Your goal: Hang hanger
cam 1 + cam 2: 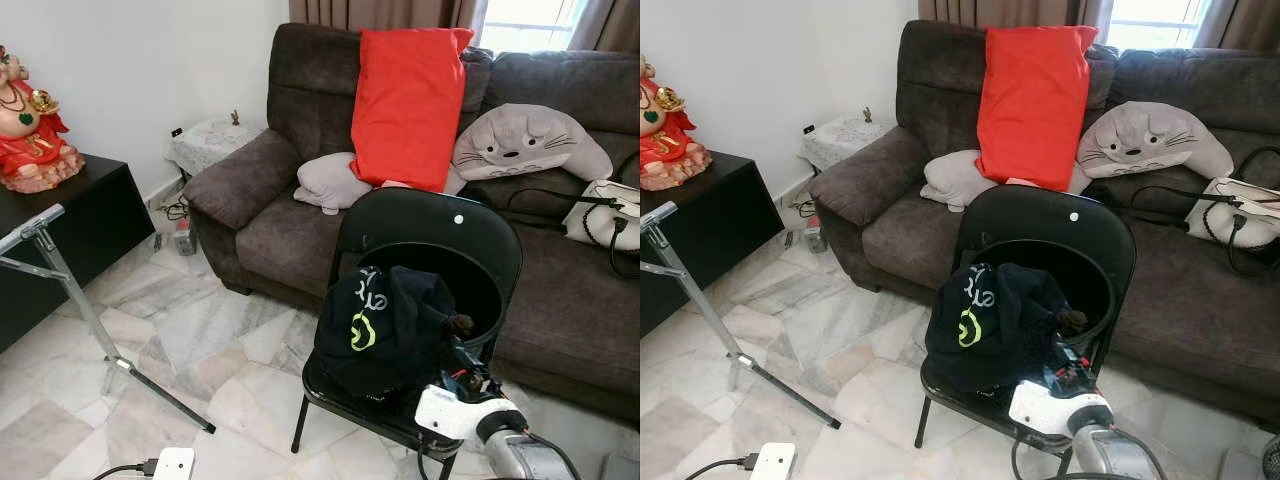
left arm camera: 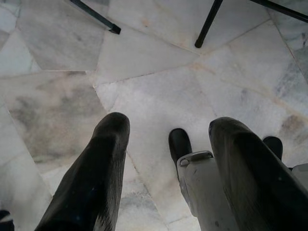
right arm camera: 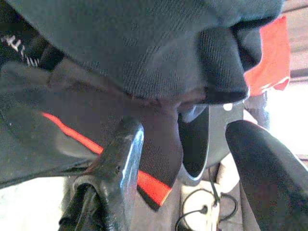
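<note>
- My right gripper [image 3: 192,159] sits with its fingers apart at the front edge of the black folding chair [image 1: 440,240], with a heap of dark clothing [image 1: 385,325] just ahead of it on the seat.
- The chair back closes off the far side; the brown sofa [image 1: 290,215] stands just behind it.
- To my left, open marble floor [image 1: 200,340], bounded by a slanted metal stand [image 1: 70,290] and a black cabinet [image 1: 90,215].

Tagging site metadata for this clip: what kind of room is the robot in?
Most likely a home living room: a dark brown fabric sofa with a red pillow and a grey seal-shaped cushion, a black folding chair holding dark clothing, on a marble tile floor.
</note>
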You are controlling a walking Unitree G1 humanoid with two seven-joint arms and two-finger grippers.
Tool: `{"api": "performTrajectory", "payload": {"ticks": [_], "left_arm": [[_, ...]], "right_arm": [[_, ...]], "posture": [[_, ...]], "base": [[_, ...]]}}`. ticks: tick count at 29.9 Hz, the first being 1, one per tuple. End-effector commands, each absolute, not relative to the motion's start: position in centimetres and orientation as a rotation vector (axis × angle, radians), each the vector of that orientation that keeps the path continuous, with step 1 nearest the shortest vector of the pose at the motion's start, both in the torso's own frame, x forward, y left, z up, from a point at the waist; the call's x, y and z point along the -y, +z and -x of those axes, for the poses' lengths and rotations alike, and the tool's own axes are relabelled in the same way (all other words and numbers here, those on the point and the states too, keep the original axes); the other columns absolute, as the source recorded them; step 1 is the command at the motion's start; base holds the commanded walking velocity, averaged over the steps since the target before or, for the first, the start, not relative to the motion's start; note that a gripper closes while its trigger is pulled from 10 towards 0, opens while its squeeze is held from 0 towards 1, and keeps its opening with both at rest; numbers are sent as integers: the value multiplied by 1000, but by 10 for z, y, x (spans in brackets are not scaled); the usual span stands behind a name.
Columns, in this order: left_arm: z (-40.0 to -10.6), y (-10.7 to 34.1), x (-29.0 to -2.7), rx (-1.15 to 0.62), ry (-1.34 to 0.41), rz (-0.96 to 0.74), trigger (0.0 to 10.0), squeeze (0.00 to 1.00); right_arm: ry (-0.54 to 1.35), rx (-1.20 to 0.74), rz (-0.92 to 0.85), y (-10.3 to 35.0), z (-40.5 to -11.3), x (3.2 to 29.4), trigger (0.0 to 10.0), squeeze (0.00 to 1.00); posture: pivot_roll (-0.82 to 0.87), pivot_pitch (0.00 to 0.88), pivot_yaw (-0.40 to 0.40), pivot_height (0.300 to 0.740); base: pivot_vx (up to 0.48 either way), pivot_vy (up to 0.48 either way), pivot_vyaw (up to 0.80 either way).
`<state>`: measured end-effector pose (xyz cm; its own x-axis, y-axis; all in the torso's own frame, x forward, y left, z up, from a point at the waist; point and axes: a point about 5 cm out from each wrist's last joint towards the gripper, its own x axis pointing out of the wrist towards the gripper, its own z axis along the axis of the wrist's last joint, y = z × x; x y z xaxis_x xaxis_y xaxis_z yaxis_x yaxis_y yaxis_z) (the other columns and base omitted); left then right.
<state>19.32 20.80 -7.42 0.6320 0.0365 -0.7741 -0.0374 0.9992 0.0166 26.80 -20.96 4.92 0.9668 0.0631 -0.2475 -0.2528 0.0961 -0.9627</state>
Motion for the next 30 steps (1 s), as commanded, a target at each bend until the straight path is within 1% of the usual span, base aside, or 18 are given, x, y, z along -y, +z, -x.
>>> {"api": "performTrajectory", "payload": {"ticks": [1, 8, 10, 21, 30], "left_arm": [[-191, -75, -212, -898, 44, -8, 10000, 0], [-191, -75, -212, -898, 42, -12, 10000, 0], [-191, -75, -212, -897, 42, -13, 10000, 0], [-190, -75, -212, -896, 47, -7, 10000, 0], [-190, -75, -213, -896, 53, -7, 10000, 0]], "right_arm": [[216, -162, 1462, 50, -271, 213, 10000, 0], [201, -139, 1473, 49, -276, 214, 10000, 0], [207, -111, 1478, 48, -281, 212, 10000, 0], [254, -99, 1512, 40, -292, 206, 10000, 0], [257, -15, 1495, 45, -298, 195, 10000, 0]], "posture": [[-62, 0, 66, 740], [-63, 0, 69, 740], [-60, 0, 69, 740], [-51, 0, 69, 740], [-44, 0, 73, 740]], "base": [[0, 0, 0], [0, 0, 0], [0, 0, 0], [0, 0, 0], [0, 0, 0]]}}
